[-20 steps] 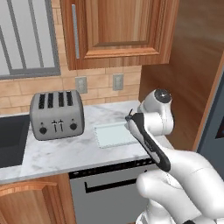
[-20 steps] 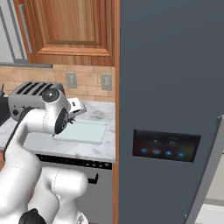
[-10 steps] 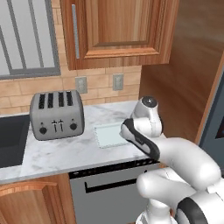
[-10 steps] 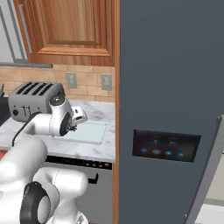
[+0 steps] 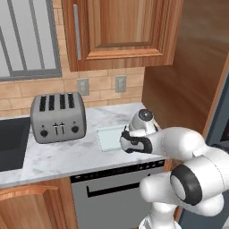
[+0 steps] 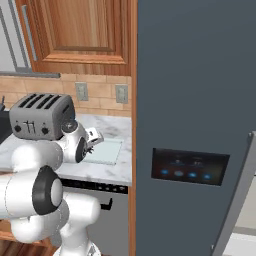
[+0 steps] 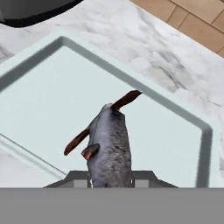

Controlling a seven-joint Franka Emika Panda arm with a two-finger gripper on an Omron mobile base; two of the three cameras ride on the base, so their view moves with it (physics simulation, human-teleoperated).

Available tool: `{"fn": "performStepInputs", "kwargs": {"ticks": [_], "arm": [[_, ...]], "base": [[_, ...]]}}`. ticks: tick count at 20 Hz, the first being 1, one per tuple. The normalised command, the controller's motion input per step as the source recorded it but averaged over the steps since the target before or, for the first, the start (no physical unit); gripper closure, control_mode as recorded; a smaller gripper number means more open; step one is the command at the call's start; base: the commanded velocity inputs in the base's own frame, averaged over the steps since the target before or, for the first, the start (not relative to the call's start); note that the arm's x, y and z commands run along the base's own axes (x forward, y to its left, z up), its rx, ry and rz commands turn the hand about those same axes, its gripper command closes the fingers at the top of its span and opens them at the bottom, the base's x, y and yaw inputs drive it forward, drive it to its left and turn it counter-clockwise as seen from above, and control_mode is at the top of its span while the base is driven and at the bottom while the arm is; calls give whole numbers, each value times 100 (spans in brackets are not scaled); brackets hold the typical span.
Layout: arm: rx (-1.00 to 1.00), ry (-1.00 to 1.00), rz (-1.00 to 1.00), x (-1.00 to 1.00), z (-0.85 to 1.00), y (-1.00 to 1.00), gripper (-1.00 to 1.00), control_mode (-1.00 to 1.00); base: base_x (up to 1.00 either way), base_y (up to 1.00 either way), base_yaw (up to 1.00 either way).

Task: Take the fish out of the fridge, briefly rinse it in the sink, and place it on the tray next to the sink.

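Observation:
The grey-black fish hangs between my fingertips, its thin tail and fins reddish-brown. My gripper is shut on it, just above the pale mint-white tray. The tray lies on the marble counter to the right of the toaster, and my hand hovers at its right end. From the other side the gripper sits over the tray. The black sink shows at the far left. The slate-grey fridge with its blue-lit panel stands open at the right.
A silver four-slot toaster stands between sink and tray. Wooden wall cabinets hang above the counter, and a grey dishwasher sits below it. A wooden side panel borders the counter on the right.
The arm has folded lower and the hand has come down and forward over the tray with the fish still held.

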Motion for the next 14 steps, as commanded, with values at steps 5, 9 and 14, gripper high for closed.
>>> {"fn": "performStepInputs", "kwargs": {"ticks": [5, 9, 14], "arm": [[3, 0, 0, 89, -1, -3, 100, -100], [4, 0, 0, 83, 0, -6, -100, -100], [0, 0, 0, 10, 0, 0, -100, -100]], "base": [[0, 0, 0], [0, 0, 0], [0, 0, 0]]}}
